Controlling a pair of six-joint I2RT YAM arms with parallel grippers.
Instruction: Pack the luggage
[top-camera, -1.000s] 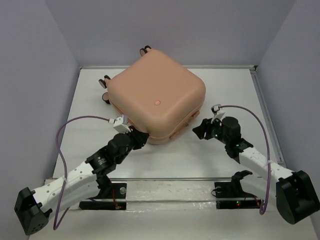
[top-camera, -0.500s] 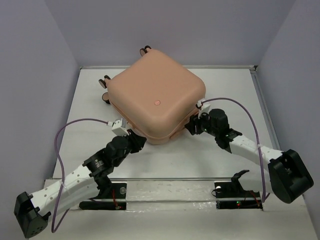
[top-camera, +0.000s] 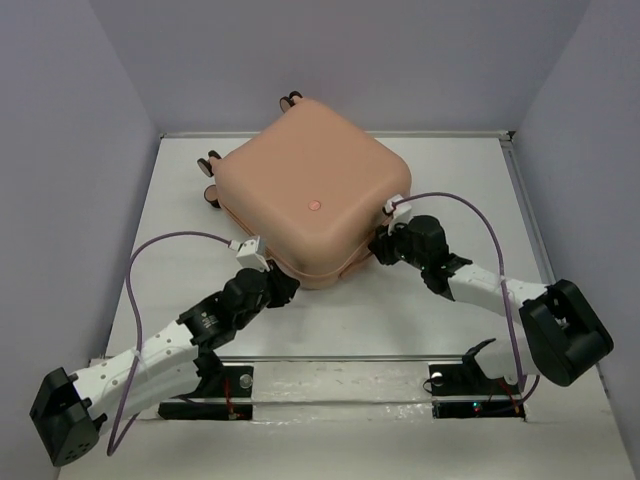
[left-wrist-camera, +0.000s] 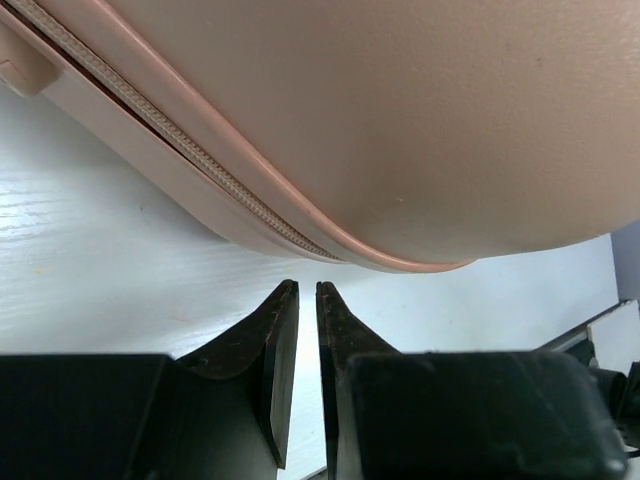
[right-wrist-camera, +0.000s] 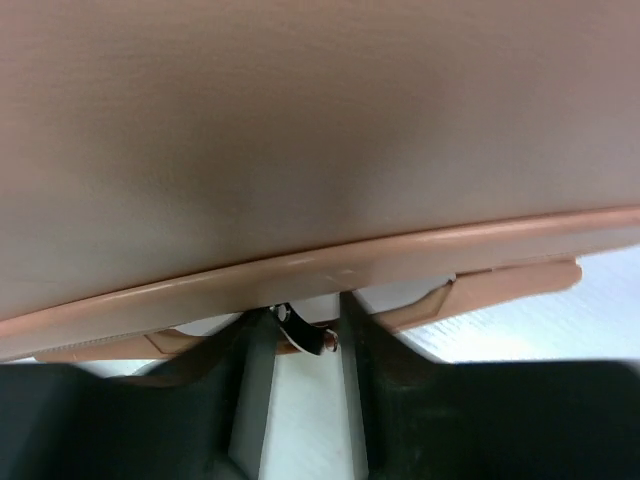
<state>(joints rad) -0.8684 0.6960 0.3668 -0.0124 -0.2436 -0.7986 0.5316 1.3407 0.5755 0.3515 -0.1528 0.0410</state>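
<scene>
Luggage (top-camera: 312, 205) lies closed, a smooth peach hard-shell rounded square

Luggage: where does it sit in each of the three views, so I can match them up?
Top external: the luggage lies closed at the centre, toward the far side.
Left wrist: its rounded corner fills the top, above the left fingers.
Right wrist: its shell fills the upper two-thirds, above the right fingers.
Shared landmark: the white table under it shows in all three views.
</scene>
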